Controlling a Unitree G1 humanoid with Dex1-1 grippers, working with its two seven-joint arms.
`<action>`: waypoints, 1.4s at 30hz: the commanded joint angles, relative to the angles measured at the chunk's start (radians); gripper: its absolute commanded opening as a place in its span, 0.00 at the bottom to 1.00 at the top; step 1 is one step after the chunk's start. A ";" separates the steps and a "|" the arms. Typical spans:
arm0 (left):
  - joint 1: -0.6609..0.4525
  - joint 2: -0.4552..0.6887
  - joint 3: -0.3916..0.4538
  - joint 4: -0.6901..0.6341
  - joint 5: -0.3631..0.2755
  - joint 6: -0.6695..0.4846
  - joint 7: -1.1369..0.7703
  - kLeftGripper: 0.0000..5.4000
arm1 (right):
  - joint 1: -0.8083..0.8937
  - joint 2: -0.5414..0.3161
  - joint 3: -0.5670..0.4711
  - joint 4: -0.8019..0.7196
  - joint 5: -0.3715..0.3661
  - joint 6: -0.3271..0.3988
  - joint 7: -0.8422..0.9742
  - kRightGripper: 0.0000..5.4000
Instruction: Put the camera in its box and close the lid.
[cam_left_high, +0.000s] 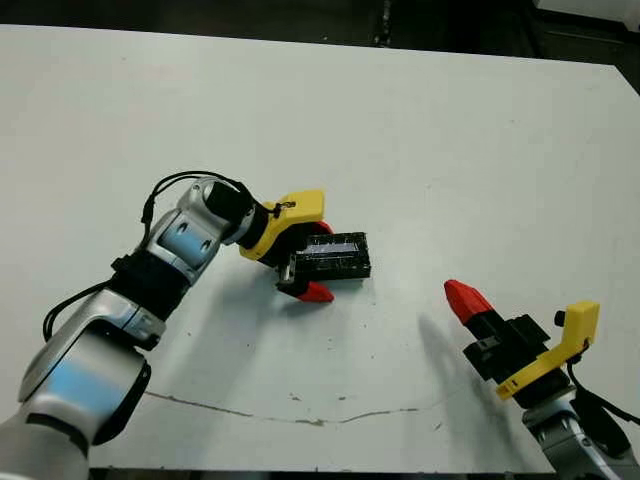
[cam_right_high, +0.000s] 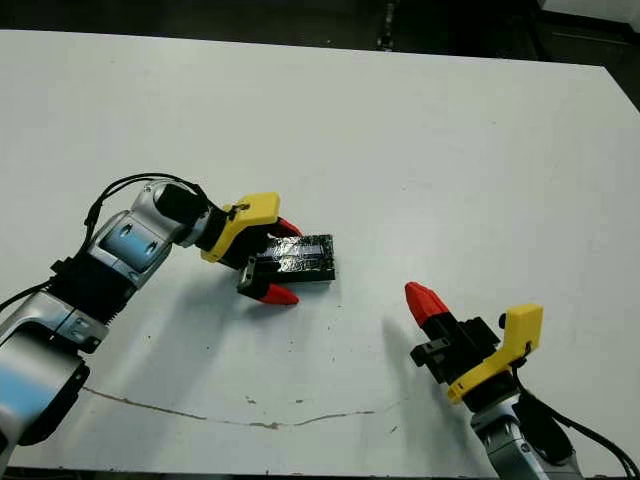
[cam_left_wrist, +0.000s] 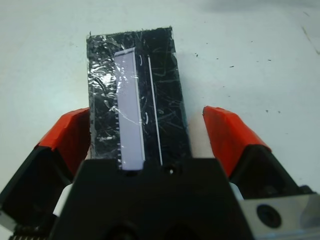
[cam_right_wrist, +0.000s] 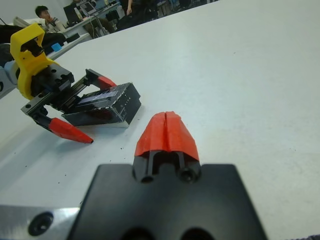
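Note:
The black glittery lid (cam_left_high: 335, 252) with its pale stripe lies flat on top of the box, near the table's middle. Of the box only a low side wall (cam_right_wrist: 107, 117) shows under the lid. The camera is hidden. My left gripper (cam_left_high: 320, 260) is open and straddles one end of the lid (cam_left_wrist: 137, 100). One red finger (cam_left_wrist: 67, 137) lies close against the lid's side, and the other (cam_left_wrist: 227, 135) stands apart from it. My right gripper (cam_left_high: 458, 295) is shut with nothing in it, lifted off the table to the right of the box.
A thin dark line (cam_left_high: 300, 415) runs across the white table (cam_left_high: 450, 150) near its front edge. In the right wrist view, a seated person (cam_right_wrist: 42, 12) and desks show beyond the table's far edge.

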 joint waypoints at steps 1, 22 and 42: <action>0.060 0.045 0.032 -0.026 -0.016 0.034 0.003 1.00 | 0.008 -0.012 -0.008 0.002 0.002 0.011 -0.005 0.00; 0.326 0.296 0.471 -0.379 -0.301 0.131 0.146 1.00 | 0.015 -0.011 0.003 -0.007 -0.001 0.019 -0.015 0.00; 0.580 -0.171 0.548 -0.810 -0.470 0.121 0.863 0.75 | 0.012 -0.002 0.008 -0.002 0.001 0.019 -0.025 0.00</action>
